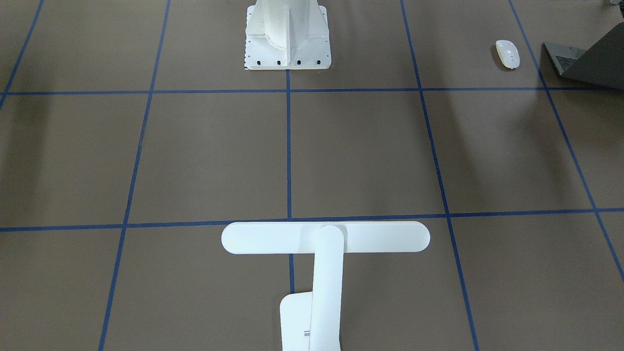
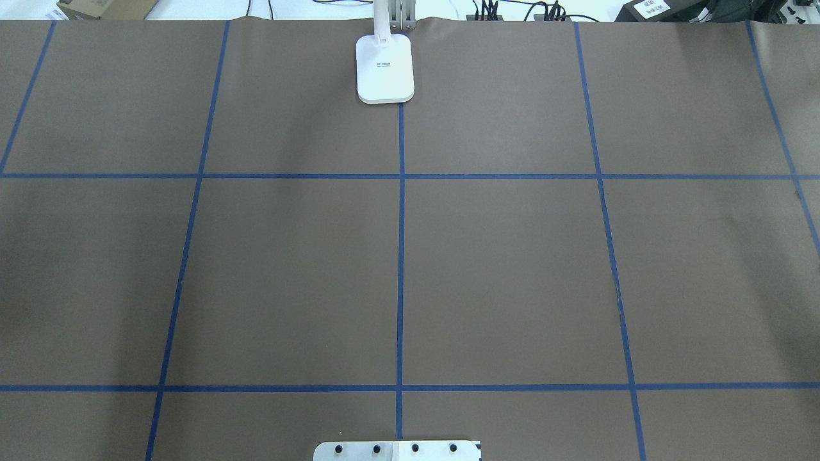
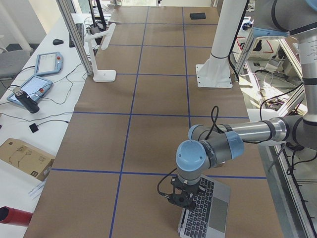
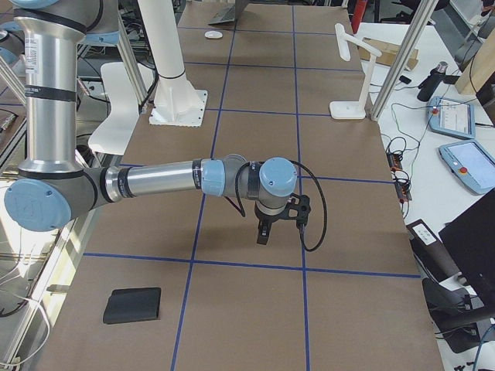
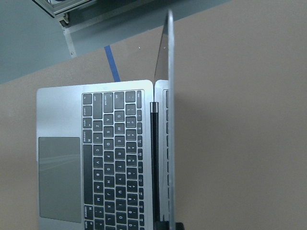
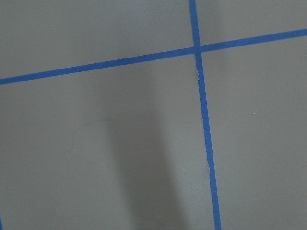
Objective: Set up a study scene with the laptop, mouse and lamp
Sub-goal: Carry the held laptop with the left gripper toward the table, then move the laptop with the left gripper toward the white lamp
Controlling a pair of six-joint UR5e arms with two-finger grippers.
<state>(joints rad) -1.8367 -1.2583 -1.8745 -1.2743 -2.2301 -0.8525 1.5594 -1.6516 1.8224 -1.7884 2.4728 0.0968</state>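
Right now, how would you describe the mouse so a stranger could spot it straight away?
Start at the white pedestal on the brown table, then look toward the open laptop at the robot's left end. The mouse lies between them, close to the laptop: the only small, glossy white oval.

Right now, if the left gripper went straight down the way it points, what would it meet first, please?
Probably the table, with the laptop's base: the left gripper holds the laptop by the top edge of its upright screen.
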